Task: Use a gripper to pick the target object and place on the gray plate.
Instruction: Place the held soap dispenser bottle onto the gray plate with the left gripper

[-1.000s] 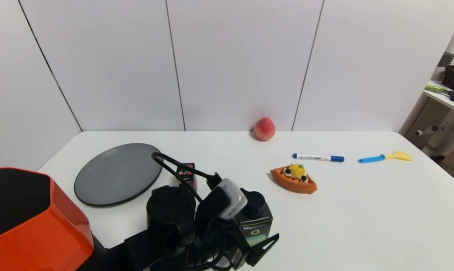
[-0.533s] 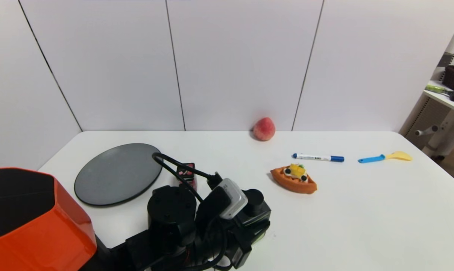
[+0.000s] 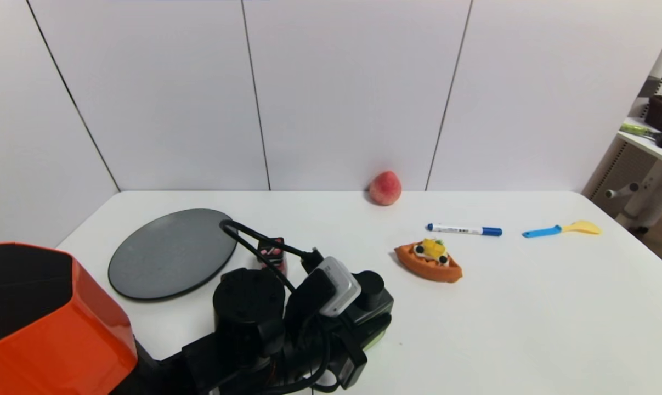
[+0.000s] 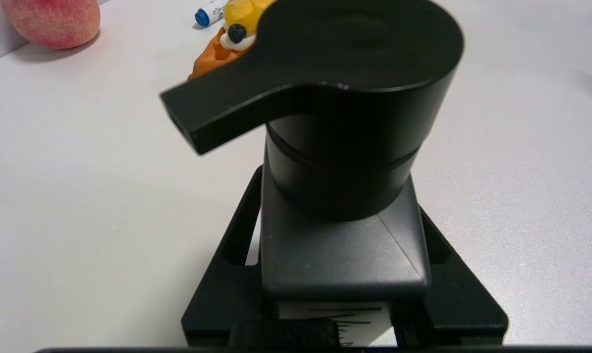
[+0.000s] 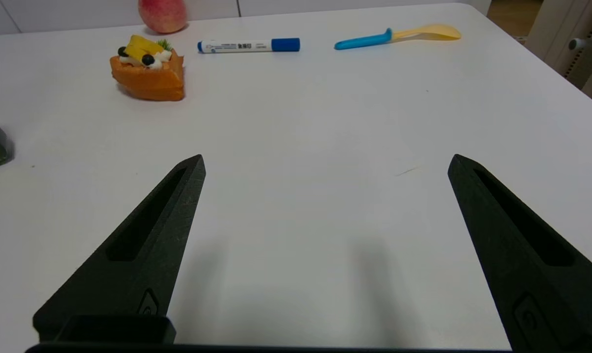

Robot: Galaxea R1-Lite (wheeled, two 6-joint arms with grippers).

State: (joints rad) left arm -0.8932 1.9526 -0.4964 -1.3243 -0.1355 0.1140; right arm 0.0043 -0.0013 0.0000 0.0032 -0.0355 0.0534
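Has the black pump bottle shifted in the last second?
Yes. The squat black pump bottle, shut in the left gripper's jaws, has turned slightly as they closed.

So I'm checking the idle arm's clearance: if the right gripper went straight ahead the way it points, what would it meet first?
Probably nothing soon: the open right gripper points over bare table. Farther on, the marker and blue-handled spoon lie either side of that line, though depth is unclear.

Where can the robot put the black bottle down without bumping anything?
The gray plate is bare, just left of the small gum box. It is crowded by the left gripper, shut on the black pump bottle.
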